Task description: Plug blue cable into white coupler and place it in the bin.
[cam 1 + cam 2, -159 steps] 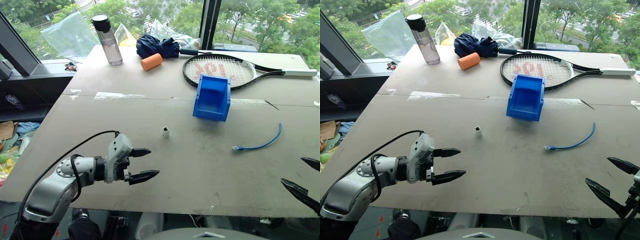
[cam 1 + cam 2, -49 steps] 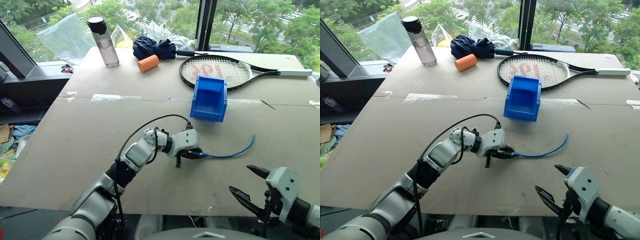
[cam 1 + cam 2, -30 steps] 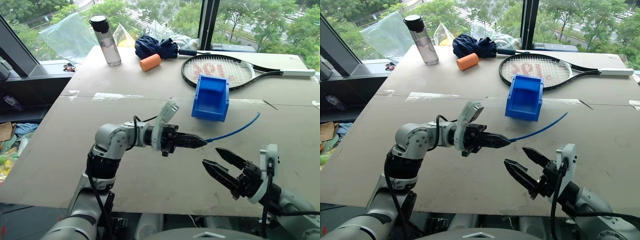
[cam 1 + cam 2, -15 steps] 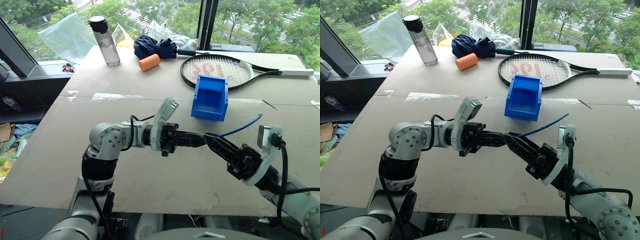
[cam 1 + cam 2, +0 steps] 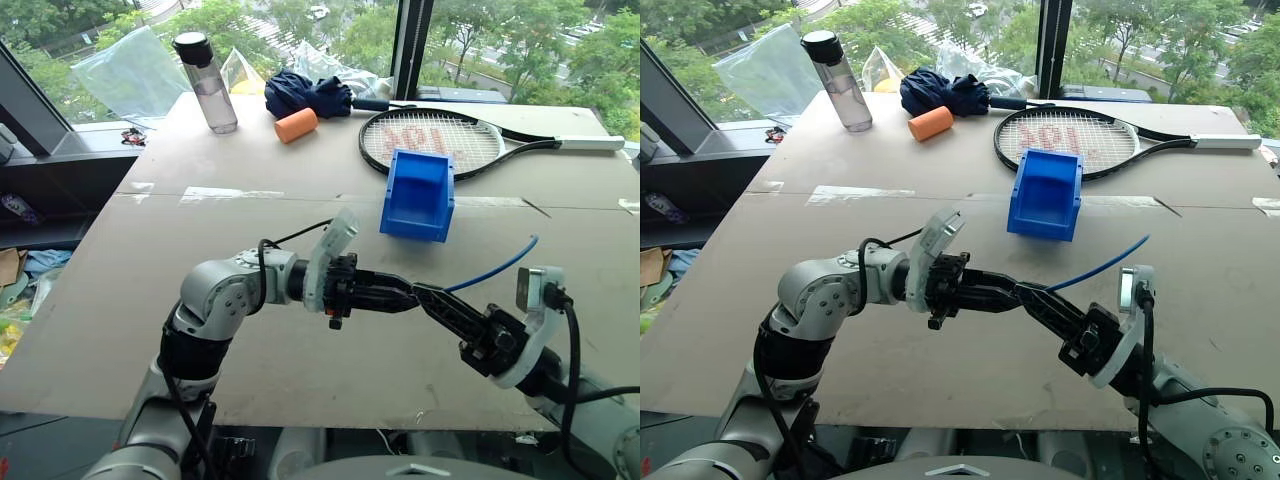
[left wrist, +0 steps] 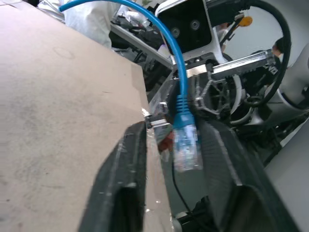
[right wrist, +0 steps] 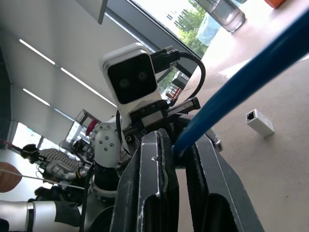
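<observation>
Blue cable [image 5: 490, 268] now hangs in the air at centre-right of the head view, arcing up and right above the table [image 5: 150, 300]. Its clear plug end sits between the two grippers where they meet at mid-frame.

A second ago the left gripper [image 5: 400, 296] alone pinched the cable. Now the right gripper [image 5: 1035, 293] has clamped tight on the cord just behind the plug; right wrist view shows the fingers [image 7: 154, 193] squeezing it. Left gripper's fingers [image 6: 125, 193] have parted about halfway, the plug loose between them. Handover looks done: the cable has passed to the right arm.

White coupler [image 7: 259, 122] lies on the table by itself, seen at mid-right of the right wrist view, not yet plugged. Bin [image 5: 418, 195] stands empty in upper centre, well apart from both.

Judgement: left arm is freed to fetch the coupler next.
</observation>
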